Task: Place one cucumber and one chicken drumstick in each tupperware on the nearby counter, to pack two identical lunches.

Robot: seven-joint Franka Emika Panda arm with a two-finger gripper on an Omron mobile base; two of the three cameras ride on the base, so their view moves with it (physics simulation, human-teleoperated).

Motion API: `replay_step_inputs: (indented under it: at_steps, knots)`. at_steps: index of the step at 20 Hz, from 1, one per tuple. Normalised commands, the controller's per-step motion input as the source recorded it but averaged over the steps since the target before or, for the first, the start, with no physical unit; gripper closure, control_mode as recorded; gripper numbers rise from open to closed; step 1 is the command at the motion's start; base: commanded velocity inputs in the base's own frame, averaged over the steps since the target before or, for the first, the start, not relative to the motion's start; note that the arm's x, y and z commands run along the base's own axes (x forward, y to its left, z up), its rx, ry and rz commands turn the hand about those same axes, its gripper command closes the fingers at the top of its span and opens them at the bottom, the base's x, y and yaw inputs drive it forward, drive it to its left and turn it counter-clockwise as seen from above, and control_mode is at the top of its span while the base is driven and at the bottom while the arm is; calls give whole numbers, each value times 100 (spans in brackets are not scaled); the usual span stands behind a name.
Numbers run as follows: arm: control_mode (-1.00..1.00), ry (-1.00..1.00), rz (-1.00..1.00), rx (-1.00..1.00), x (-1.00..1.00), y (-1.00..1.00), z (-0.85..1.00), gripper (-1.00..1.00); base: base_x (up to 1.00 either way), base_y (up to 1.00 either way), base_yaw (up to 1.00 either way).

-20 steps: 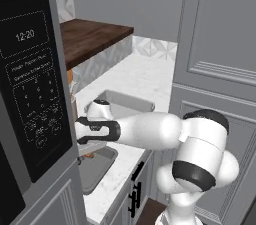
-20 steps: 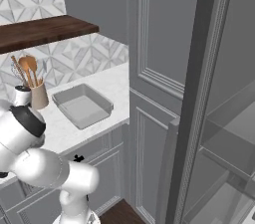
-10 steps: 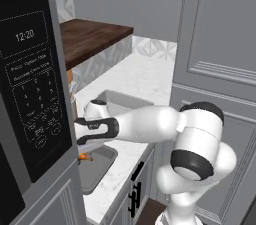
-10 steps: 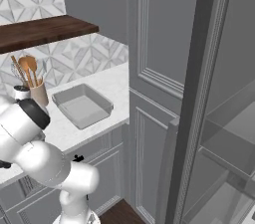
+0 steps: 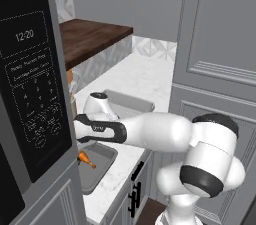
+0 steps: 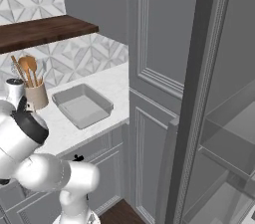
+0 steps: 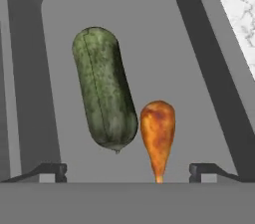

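Counter [image 5: 145, 76] of white marble look runs under the dark wooden shelf [image 5: 92, 36], and two grey containers sit along its front edge. The near tupperware [image 5: 97, 171] lies by the tall panel with the microwave [image 5: 32, 94]; the far tupperware [image 6: 82, 106] sits beside the utensil holder [image 6: 36, 94] and looks bare inside.

In the hand view the near container already carries a cucumber [image 7: 104, 88] and a chicken drumstick [image 7: 158, 131], lying just beside each other on its floor, the drumstick's thin end toward the camera. The end effector [image 7: 127, 170] hangs above them with its two dark tips spread wide and nothing between them, so it appears to have let go.

My judgement is that this lunch is packed and the step in hand is the retreat. To do it well, lift straight away from the container before swinging, so neither fingertip [image 7: 50, 170] clips the rim or nudges the food. Keep the arm [image 5: 155, 131] away from the microwave panel close at its side. The second container then wants its own pair.
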Motion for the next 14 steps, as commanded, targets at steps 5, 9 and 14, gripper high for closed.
replay_step_inputs:
  at_steps: [5, 9, 14]
  knots:
    - [-100, -21, -16, 0, -44, -58, 84, -100, 0, 0, 0]
    - [-100, -13, -24, 0, -12, -97, 61, -100, 0, 0, 0]
    - [-100, 0, -51, 0, 1, -99, 37, -100, 0, 0, 0]
